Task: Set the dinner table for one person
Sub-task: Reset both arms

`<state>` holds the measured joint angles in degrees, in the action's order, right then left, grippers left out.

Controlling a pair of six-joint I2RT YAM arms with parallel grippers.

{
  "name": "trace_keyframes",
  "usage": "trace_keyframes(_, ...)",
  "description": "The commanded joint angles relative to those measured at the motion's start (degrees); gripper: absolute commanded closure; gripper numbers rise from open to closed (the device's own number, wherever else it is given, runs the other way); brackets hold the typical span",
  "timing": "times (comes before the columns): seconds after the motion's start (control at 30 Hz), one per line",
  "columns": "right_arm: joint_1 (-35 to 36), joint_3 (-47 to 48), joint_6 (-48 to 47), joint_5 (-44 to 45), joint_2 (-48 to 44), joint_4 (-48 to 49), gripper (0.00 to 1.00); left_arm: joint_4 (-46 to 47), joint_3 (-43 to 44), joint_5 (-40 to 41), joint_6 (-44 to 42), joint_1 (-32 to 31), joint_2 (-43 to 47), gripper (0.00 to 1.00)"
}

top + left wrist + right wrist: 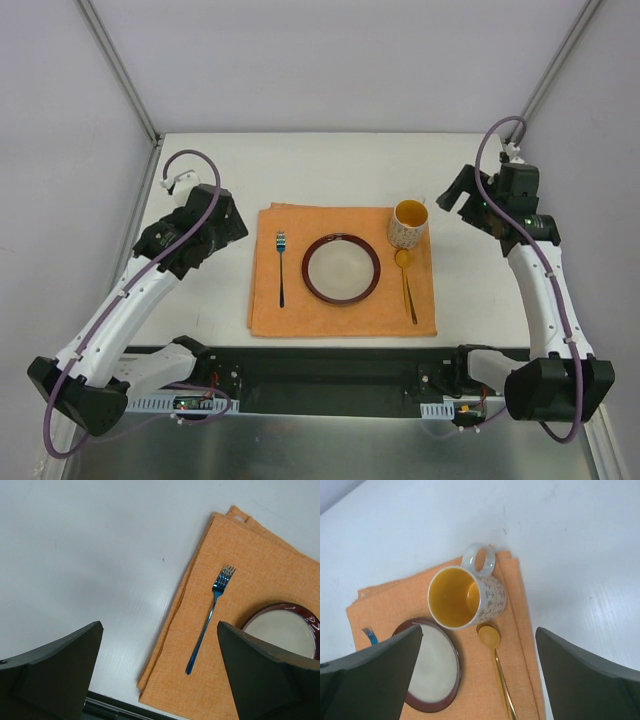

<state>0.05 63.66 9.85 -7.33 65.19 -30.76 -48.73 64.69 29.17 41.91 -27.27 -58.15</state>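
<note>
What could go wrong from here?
1. The open right gripper hangs near the mug; a careless retreat could clip it.
2. The mug stands at the far corner of the placemat, near the cloth's edge, so a nudge might tip it onto the gold spoon beside it.

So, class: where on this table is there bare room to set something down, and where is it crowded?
Free: the far strip of table beyond the placemat, and the margins beside it. Crowded: the placemat's right, where mug, spoon and plate sit close.
</note>
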Motion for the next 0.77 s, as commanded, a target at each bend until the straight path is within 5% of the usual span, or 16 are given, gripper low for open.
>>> trace_keyframes(0.0, -3.4, 4.7, 2.6, 5.5, -0.2, 2.5, 0.0, 0.2, 4.7, 2.7, -2.0, 0.6, -2.0, 0.01)
trace_keyframes(0.27, -10.3, 5.6, 7.0, -1.9, 3.5, 7.0, 0.0, 0.1, 10.6, 3.1, -6.7, 0.6, -7.1, 0.01)
trace_keyframes(0.73, -10.3, 3.2, 9.5, -9.1, 5.8, 12.3, 0.0, 0.2, 7.9, 3.9, -6.3, 0.5, -6.2, 0.01)
